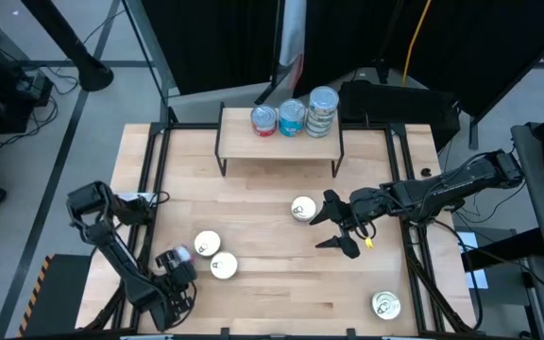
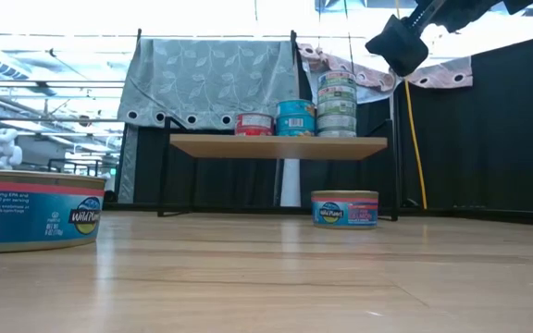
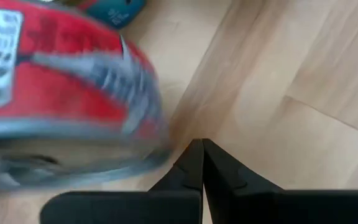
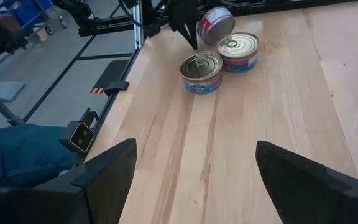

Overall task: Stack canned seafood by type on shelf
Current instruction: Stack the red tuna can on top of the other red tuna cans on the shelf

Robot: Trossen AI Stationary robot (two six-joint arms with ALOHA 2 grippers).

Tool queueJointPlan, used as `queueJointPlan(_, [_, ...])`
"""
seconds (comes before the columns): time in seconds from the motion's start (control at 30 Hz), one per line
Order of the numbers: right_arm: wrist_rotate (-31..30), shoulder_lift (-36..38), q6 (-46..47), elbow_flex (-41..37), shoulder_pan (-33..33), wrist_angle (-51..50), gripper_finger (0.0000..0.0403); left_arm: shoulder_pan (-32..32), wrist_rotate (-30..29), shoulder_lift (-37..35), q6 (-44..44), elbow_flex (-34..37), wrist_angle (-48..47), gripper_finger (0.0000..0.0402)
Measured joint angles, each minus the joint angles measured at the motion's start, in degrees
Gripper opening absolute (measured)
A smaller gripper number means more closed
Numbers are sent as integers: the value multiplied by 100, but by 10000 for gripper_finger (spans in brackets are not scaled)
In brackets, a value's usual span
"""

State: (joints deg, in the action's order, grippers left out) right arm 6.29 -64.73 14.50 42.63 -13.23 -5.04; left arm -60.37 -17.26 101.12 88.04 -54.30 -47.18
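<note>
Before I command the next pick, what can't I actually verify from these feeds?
- Left gripper: a blurred red tin fills its wrist view; contact can't be told.
- High view: the left arm partly covers that tin.
- Tins on the shelf: labels too small from above; stack counts unclear.
- Tin at the near right table edge: label unreadable.
- Low view: a tin is cut off by the picture's edge.

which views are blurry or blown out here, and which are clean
Left wrist view: the red tin close to the lens is smeared with blur, while the shut left gripper is crisp. Low view: the bright room behind is washed out, the shelf sharp. High and right wrist views: evenly lit, clear.
</note>
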Motion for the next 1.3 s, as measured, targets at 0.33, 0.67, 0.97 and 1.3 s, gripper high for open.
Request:
queueJointPlan(0.33, [-3, -4, -20, -2, 0, 11, 320, 7, -101, -125, -300, -1322, -1189, 3])
queueJointPlan(0.67, [14, -2, 68, -2, 0, -27, 320, -157, -120, -197, -286, -1355, -2976, 2])
queueJointPlan(0.97, [154, -2, 68, -2, -11, -153, 320, -431, 119, -198, 285, -804, -1749, 1])
queueJointPlan(1.3, [154, -2, 72, -2, -11, -149, 320, -532, 55, -194, 320, -741, -1756, 0])
